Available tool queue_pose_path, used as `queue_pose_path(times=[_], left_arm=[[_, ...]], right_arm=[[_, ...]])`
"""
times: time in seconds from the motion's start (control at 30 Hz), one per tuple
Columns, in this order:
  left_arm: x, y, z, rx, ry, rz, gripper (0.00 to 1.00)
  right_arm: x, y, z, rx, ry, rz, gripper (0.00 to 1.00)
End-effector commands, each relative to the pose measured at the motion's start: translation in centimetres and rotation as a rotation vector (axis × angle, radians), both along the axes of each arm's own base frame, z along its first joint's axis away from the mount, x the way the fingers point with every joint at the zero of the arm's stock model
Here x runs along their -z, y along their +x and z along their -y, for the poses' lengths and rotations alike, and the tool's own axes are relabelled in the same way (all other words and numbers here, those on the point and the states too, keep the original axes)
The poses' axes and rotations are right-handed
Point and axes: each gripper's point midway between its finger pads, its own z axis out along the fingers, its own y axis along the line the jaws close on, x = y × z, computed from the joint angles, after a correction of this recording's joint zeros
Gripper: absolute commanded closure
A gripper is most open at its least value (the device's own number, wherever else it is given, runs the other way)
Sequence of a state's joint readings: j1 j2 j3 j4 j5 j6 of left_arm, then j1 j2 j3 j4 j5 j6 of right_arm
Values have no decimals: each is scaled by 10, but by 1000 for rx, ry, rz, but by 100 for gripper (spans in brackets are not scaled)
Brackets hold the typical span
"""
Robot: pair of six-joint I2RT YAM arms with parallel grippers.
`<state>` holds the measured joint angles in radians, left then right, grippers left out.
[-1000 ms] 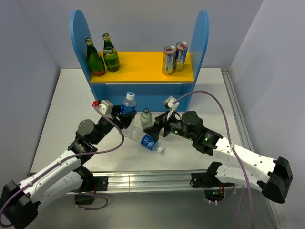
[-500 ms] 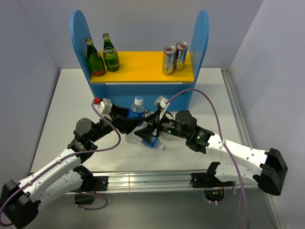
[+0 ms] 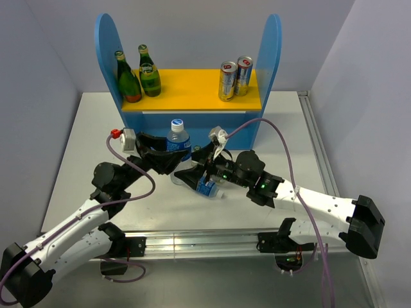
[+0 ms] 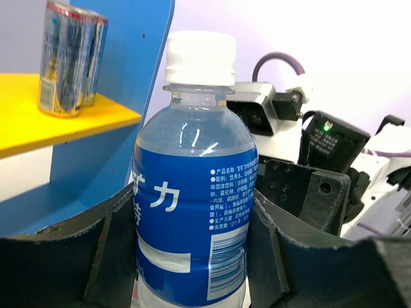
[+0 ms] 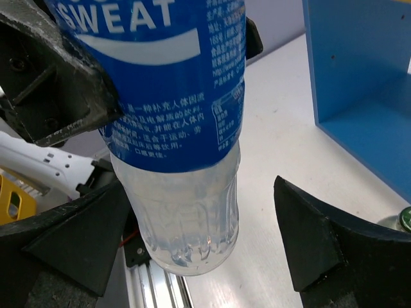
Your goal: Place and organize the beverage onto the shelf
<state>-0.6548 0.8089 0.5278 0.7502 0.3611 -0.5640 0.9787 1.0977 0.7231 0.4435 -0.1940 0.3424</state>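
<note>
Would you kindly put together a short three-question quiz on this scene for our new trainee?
1. True or false: the left tool is shut on the blue-label bottle.
2. How many cans stand on the yellow shelf board?
3. Multiple choice: seen from the top camera, the green glass bottles stand at the board's (A) left end, (B) middle, (C) right end.
Key: 1 true; 2 two; 3 A.
</note>
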Motion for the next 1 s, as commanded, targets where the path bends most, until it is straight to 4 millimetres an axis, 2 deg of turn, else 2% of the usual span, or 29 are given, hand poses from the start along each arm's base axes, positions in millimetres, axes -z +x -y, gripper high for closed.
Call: queue_pose_path(times=[0.0,0.27,0.4,0.47,0.5,0.53,0.6,0.63,0.67,0.73,0.77,0.9,0.93,0.97], left_arm=[[-83,-41,-28,47,-242,204,100],[-79,-47,-25,95,-250,201,100],[-77,-51,-19,148,-240,193,100],[-75,-50,-17,147,-232,192,100],[-73,-48,-18,136,-229,190,100],[-73,-49,-19,129,-228,192,100],[-71,-47,-18,122,-211,192,99],[-65,-43,-14,122,-186,172,95],[-66,-42,-12,123,-176,169,71],[-57,-32,-7,105,-137,132,40],[-58,-29,-7,91,-129,126,1],[-49,-4,-20,-84,-79,98,1],[-55,0,-33,-159,-107,101,1],[-46,5,-38,-202,-90,81,1]], right_arm=[[-30,19,2,90,80,59,3],[-50,30,-10,109,114,82,9],[-49,36,-18,108,105,79,17],[-52,40,-19,125,101,80,29],[-50,42,-19,132,93,81,39],[-47,42,-19,135,82,76,58],[-46,45,-18,147,68,86,81],[-45,46,-17,154,60,87,100],[-43,47,-16,164,52,91,100],[-44,51,-10,197,46,104,100],[-43,54,-6,220,34,116,100],[-48,73,33,431,19,140,100],[-48,83,48,517,12,141,100],[-42,86,57,555,-8,148,100]])
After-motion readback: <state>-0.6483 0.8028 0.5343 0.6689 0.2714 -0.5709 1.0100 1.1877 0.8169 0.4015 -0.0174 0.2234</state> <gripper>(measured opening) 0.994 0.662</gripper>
